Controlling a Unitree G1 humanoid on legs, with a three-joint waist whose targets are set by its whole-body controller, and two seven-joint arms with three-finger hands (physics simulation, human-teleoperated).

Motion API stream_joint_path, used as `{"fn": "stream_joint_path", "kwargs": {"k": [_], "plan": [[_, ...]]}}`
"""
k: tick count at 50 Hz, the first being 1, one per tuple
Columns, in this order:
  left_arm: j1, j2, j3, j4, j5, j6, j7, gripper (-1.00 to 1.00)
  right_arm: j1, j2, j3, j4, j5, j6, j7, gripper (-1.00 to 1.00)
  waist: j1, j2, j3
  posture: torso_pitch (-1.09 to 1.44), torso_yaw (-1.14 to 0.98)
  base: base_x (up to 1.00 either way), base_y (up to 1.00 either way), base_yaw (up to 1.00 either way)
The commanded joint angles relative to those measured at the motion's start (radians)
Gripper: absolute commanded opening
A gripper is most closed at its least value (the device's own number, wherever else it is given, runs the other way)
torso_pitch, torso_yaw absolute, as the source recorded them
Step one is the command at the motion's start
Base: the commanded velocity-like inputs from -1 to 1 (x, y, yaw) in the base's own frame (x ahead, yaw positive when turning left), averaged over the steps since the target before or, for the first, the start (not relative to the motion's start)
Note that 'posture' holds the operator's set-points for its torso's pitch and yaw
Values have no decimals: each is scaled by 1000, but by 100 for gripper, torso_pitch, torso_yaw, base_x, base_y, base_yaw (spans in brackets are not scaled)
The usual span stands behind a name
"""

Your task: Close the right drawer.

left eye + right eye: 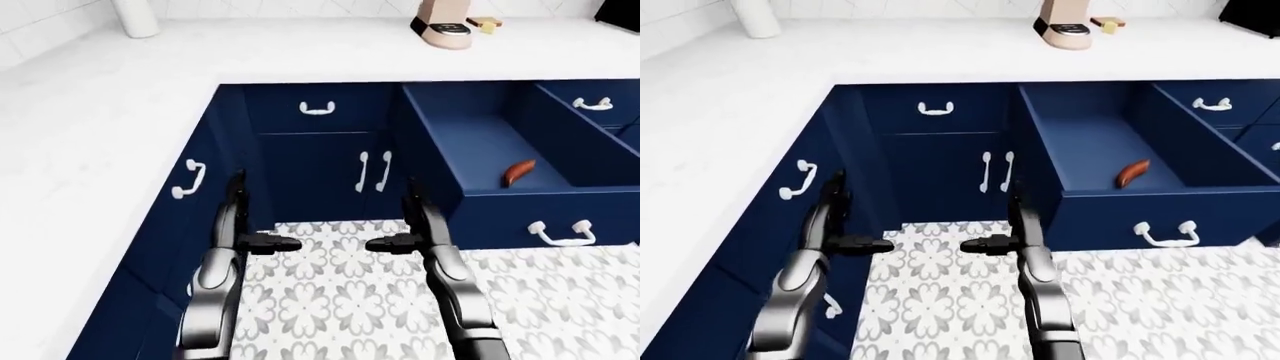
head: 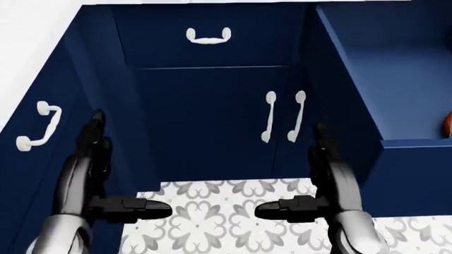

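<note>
The right drawer (image 1: pixel 470 142) stands pulled far out of the dark blue cabinets, on the right of the left-eye view. Its front panel carries a white handle (image 1: pixel 560 234). A small orange-red item (image 1: pixel 518 172) lies inside, close to that panel. My left hand (image 1: pixel 262 221) and right hand (image 1: pixel 392 223) are both raised over the tiled floor. Their fingers point up and their thumbs turn inward, both open and holding nothing. The right hand sits just left of the drawer's side wall, not touching it.
White countertop (image 1: pixel 90 127) wraps round the left and top. On it stand a coffee machine (image 1: pixel 445 22) and a white roll (image 1: pixel 135 15). A closed drawer (image 1: pixel 318 109) and double doors (image 1: pixel 372 171) face me. Another handled drawer front (image 1: pixel 592 103) shows far right. Patterned floor (image 1: pixel 340 292) lies below.
</note>
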Motion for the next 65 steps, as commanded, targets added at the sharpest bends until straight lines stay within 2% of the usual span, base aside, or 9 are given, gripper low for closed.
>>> {"fn": "stream_joint_path", "kwargs": {"k": [1, 12, 24, 30, 33, 49, 50, 60, 65], "plan": [[-49, 5, -4, -68, 6, 58, -4, 100, -59, -32, -35, -49, 12, 38, -5, 100, -2, 0, -22, 0, 0, 0, 0, 0], [-226, 35, 5, -132, 12, 268, 22, 100, -218, -112, -59, -316, -3, 414, -22, 100, 2, -7, -17, 0, 0, 0, 0, 0], [-342, 94, 37, -388, 22, 556, 13, 100, -325, -156, -84, -542, -19, 698, -5, 100, 5, -8, -1, 0, 0, 0, 0, 0], [-366, 102, 30, -441, 45, 620, 6, 100, -375, -164, -114, -541, 0, 743, -9, 100, 4, -7, 3, 0, 0, 0, 0, 0], [-368, 100, 26, -451, 57, 631, 3, 100, -386, -186, -86, -531, -30, 754, -32, 100, 5, -7, 4, 0, 0, 0, 0, 0], [-383, 90, 20, -513, 85, 694, -13, 100, -397, -188, -94, -595, -13, 796, -8, 100, 4, -8, 5, 0, 0, 0, 0, 0], [-385, 90, 19, -522, 86, 703, -13, 100, -396, -188, -91, -600, -15, 798, -8, 100, 0, -4, -18, 0, 0, 0, 0, -10], [-393, 87, 16, -555, 92, 733, -14, 100, -390, -186, -87, -620, -30, 808, 9, 100, -9, -1, -2, 0, 0, 0, 0, -11], [-398, 93, 27, -573, 88, 751, -18, 100, -392, -182, -81, -623, -38, 810, 12, 100, -7, 28, 5, 0, 0, 0, 0, -12]]}}
